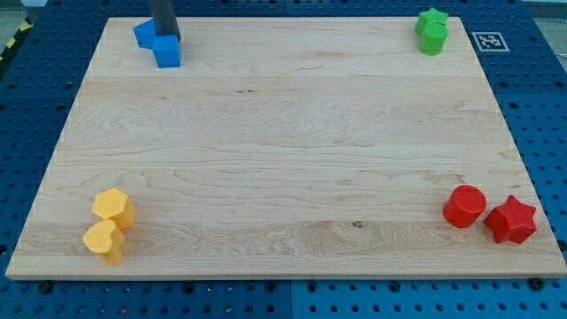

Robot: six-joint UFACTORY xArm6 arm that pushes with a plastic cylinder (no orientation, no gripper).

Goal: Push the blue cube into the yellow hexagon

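Wooden board; my tip apparently touching blue cube; yellow hexagon well apart; end effector state: cannot tell

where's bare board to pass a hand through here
The whole middle is free, bordered by blue blocks and my tip top left, green blocks top right, yellow blocks bottom left, red blocks bottom right. Only corners are crowded.

The light is bright and even. The board looks clear and sharp. Each block has only a small soft shadow. Nothing shines too much.
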